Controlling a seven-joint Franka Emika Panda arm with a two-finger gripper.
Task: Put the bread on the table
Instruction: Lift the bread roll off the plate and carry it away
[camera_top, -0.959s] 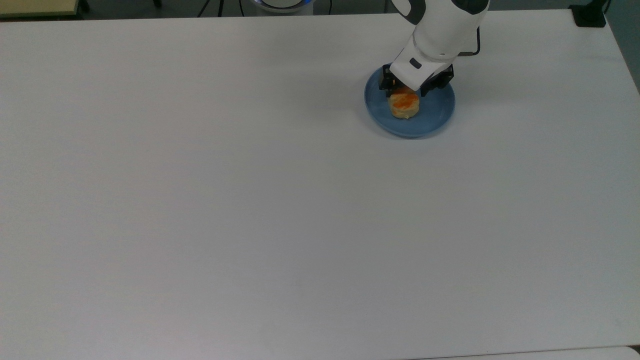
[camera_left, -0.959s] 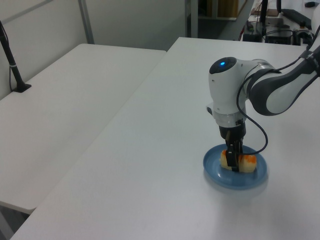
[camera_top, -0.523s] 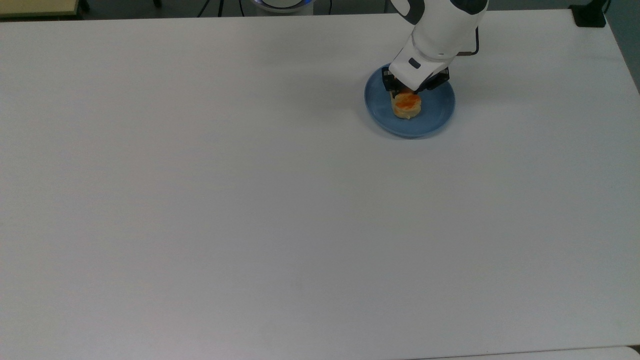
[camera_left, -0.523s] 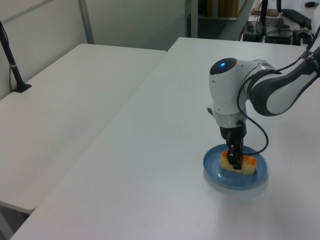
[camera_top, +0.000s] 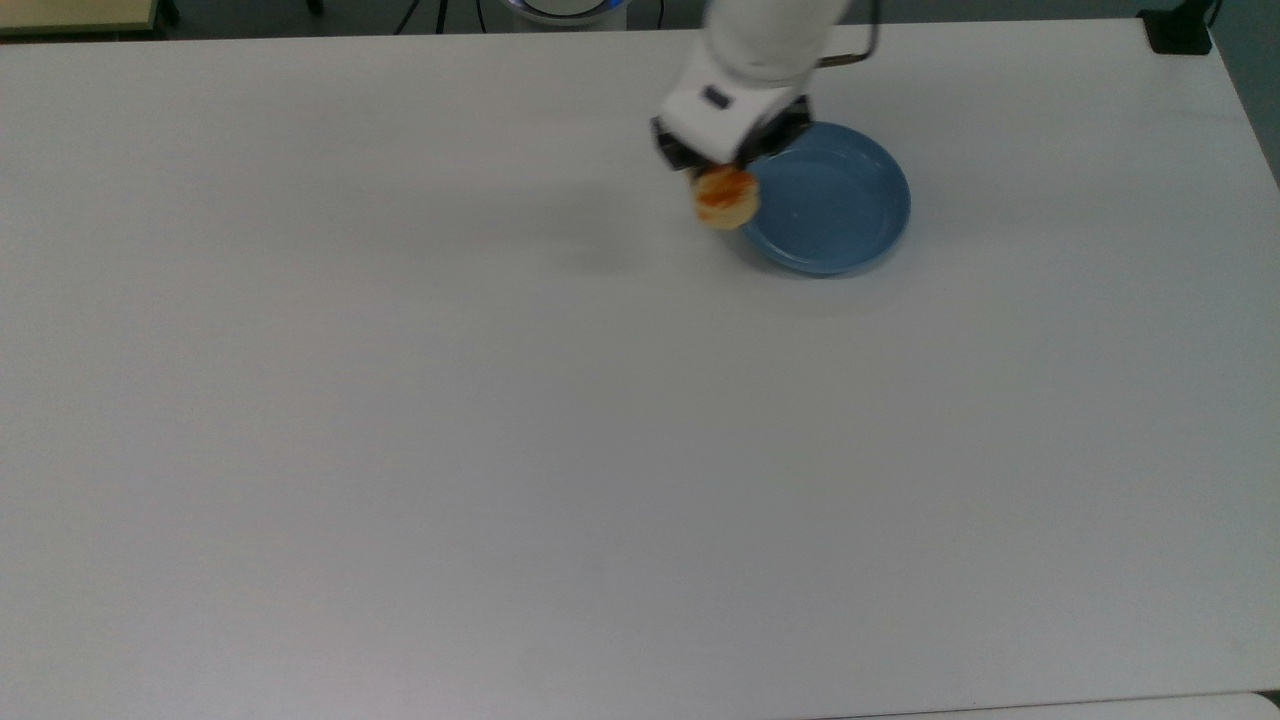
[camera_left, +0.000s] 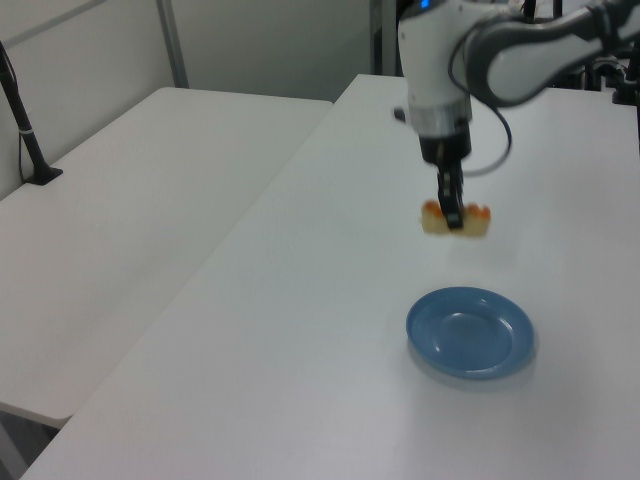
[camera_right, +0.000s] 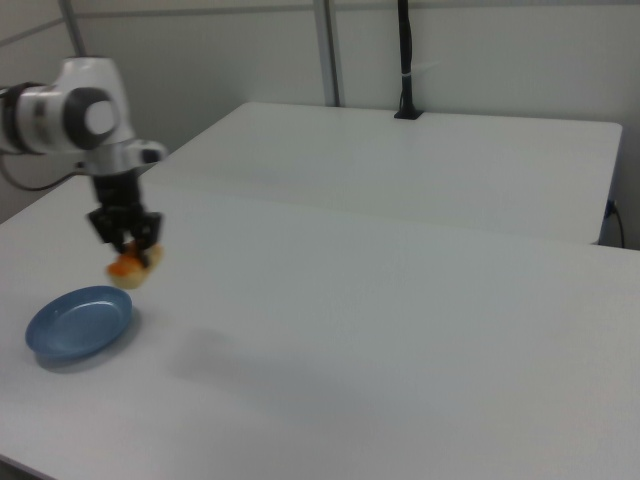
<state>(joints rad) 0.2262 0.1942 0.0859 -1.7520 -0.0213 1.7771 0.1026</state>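
The bread (camera_top: 727, 200) (camera_left: 455, 221) (camera_right: 132, 269), a pale-tan roll with orange patches, hangs in the air above the white table (camera_top: 500, 420) (camera_left: 300, 330) (camera_right: 400, 340). My gripper (camera_top: 722, 182) (camera_left: 453, 214) (camera_right: 128, 252) is shut on the bread from above. In the top view the bread is over the left rim of the blue plate (camera_top: 828, 200). The blue plate (camera_left: 470, 332) (camera_right: 78, 323) holds nothing. In the left view the bread hangs well above the plate.
A second white table (camera_left: 130, 200) (camera_right: 420, 160) stands beside this one. A black post (camera_right: 405, 60) and black clamp (camera_top: 1180, 30) sit at table edges. Wide bare tabletop spreads to the top view's left and bottom.
The gripper has lifted the bread off the blue plate and carried it up and to the top view's left. The plate is now bare.
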